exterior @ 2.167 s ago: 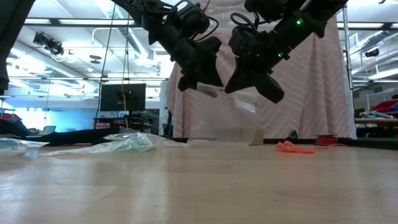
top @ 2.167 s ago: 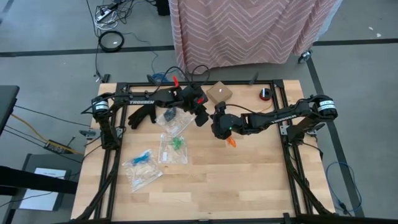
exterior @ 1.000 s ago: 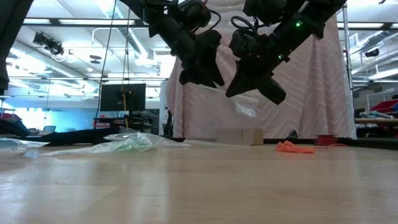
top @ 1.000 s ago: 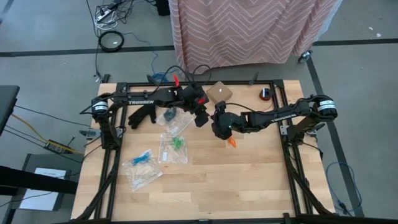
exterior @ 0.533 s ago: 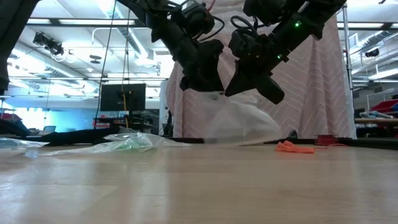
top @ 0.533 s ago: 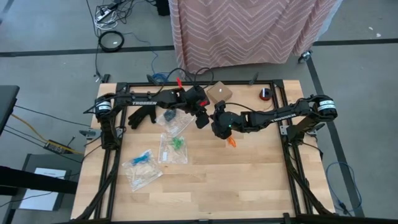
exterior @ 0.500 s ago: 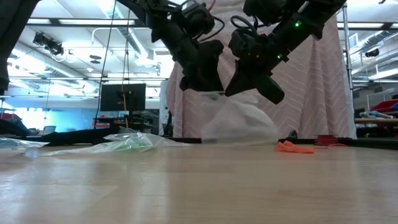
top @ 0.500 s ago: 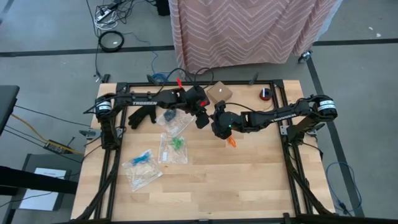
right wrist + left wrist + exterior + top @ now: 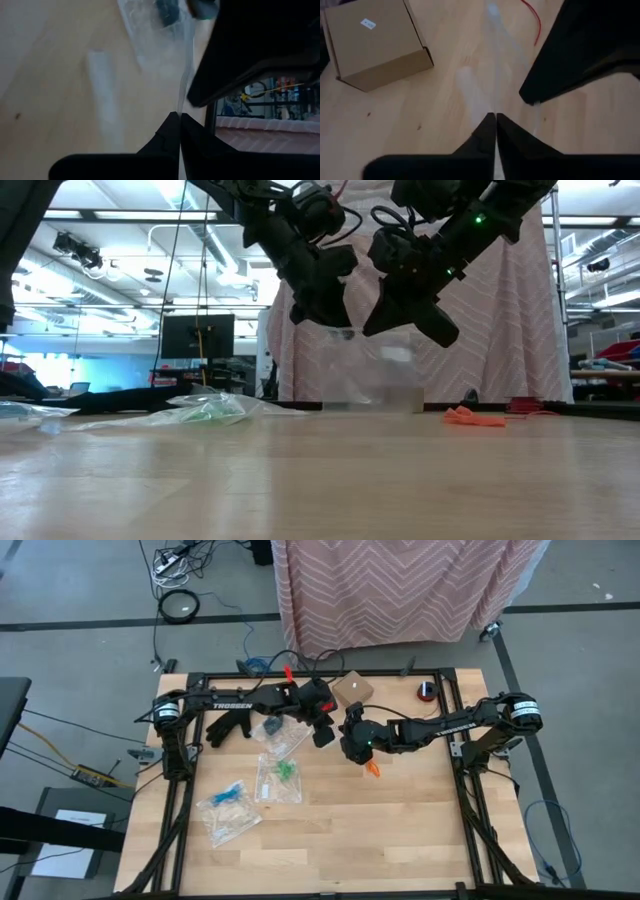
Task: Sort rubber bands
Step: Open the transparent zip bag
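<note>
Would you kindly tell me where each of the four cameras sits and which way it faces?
High view: overhead, looking straight down on the table; both arms show.
Low view: at tabletop height, facing the room; left gripper and right gripper hold a clear bag between them.
Left wrist view: on the left arm, past its shut fingers toward a cardboard box.
Right wrist view: on the right arm, past its shut fingers.
Both wrist views share the clear bag.

Black arms (image 9: 240,698) — white TROSSEN lettering — green light.
</note>
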